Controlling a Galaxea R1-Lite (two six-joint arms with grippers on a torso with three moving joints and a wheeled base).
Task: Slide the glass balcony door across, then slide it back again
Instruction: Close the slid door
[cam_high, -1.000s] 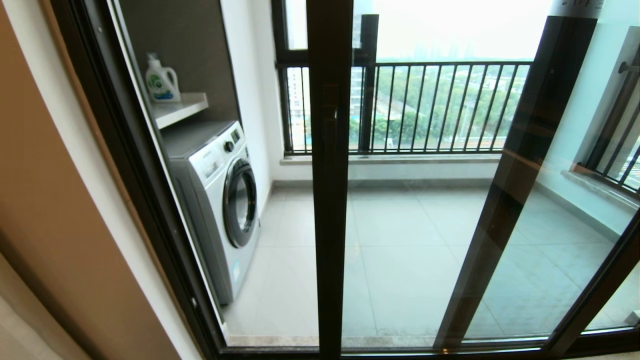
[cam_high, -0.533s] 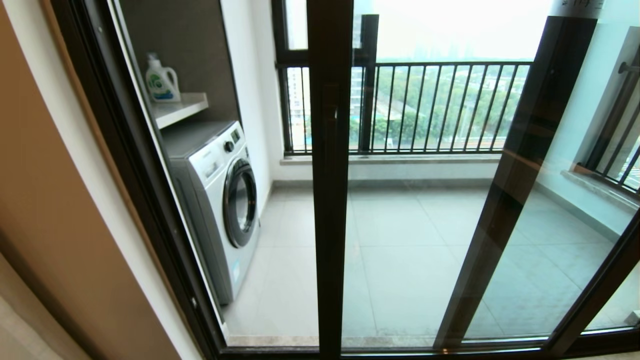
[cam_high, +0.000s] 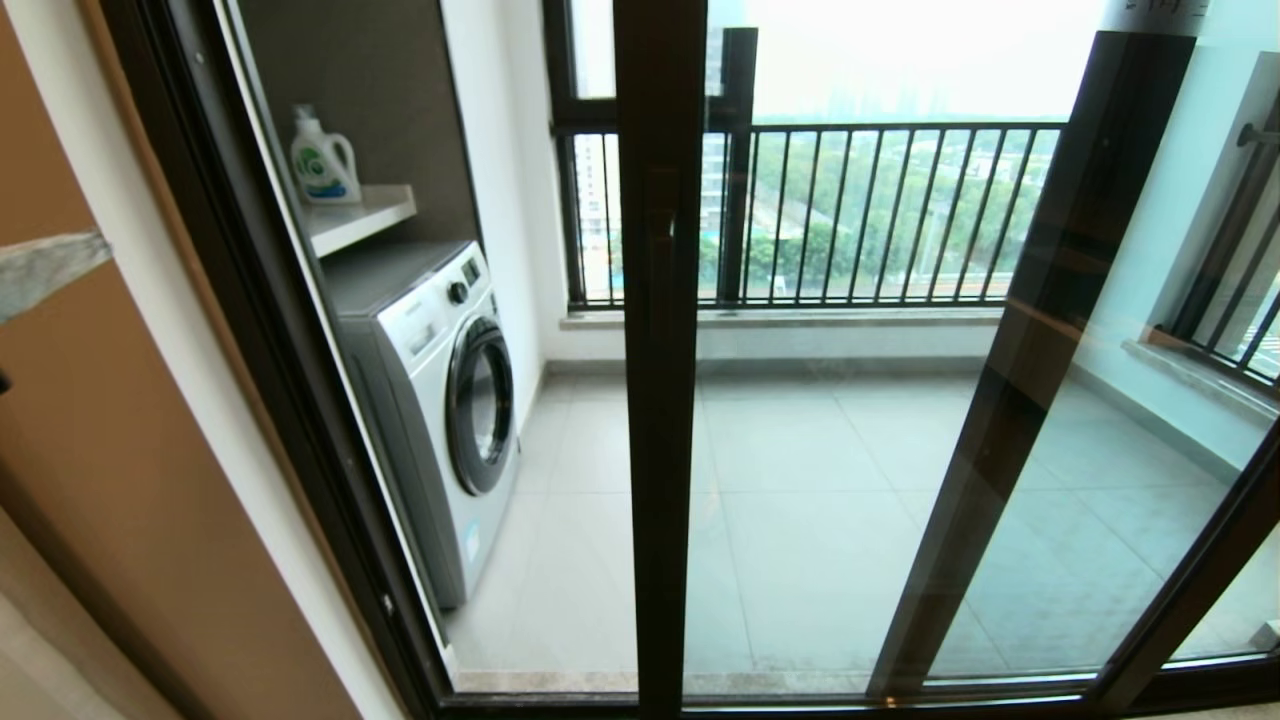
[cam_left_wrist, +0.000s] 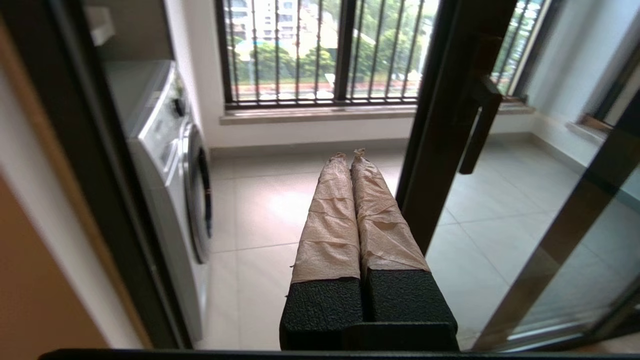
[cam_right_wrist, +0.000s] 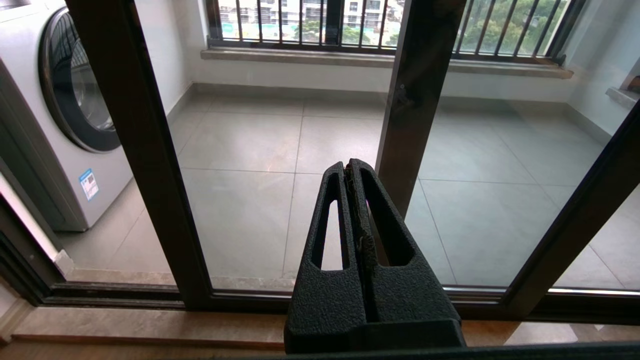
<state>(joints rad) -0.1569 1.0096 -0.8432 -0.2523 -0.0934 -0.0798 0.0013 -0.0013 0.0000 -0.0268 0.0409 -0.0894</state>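
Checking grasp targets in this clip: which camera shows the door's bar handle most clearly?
The left wrist view: the bar handle stands out from the glass balcony door upright in profile, beyond the shut left gripper. The head view shows it only face-on, dark against the dark upright. In the right wrist view I cannot make it out.

Glass balcony door (cam_high: 660, 350) is standing upright, clear pane in slim dark frame, its handle upright sitting mid-opening; short dark bar handle (cam_left_wrist: 479, 125) is projecting from that upright.
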